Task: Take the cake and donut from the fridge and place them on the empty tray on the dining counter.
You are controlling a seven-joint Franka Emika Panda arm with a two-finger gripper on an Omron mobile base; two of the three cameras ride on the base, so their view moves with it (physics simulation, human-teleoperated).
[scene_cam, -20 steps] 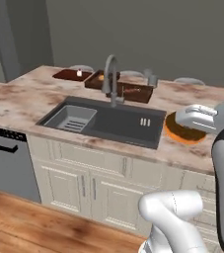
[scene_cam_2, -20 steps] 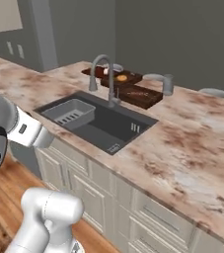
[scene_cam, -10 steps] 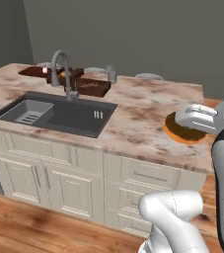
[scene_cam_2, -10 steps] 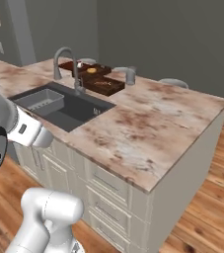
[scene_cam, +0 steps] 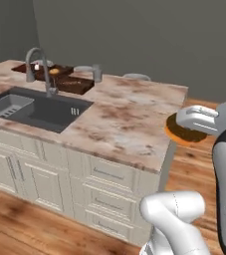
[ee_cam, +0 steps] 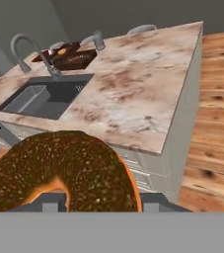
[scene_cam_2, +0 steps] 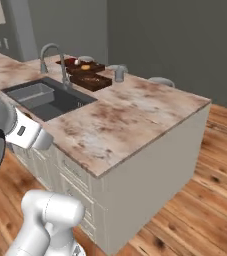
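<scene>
My gripper (scene_cam: 183, 128) is shut on the brown-glazed donut (scene_cam: 180, 133), holding it in the air in front of the right end of the dining counter (scene_cam: 129, 114). In the hand view the donut (ee_cam: 64, 170) looms large at the bottom between my fingertips (ee_cam: 150, 201). The flat reddish-brown tray (scene_cam_2: 68, 62) lies far back behind the faucet, with a tiny white speck on it that looks like the cake (scene_cam_2: 77, 62). The tray (scene_cam: 27, 68) also sits at the far left of the counter in the left base view. The fridge is out of view.
A dark sink (scene_cam: 32, 107) and grey faucet (scene_cam: 41, 69) take up the counter's left part. Dark-brown boxy trays (scene_cam_2: 90, 80) and a grey cup (scene_cam_2: 118, 73) stand behind them. Grey stool tops (scene_cam: 135, 76) peek over the far edge. Wood floor (scene_cam_2: 200, 190) lies right of the counter's end.
The whole scene has slid left in both base views, so the base has driven right along the counter. The donut stays in my gripper.
</scene>
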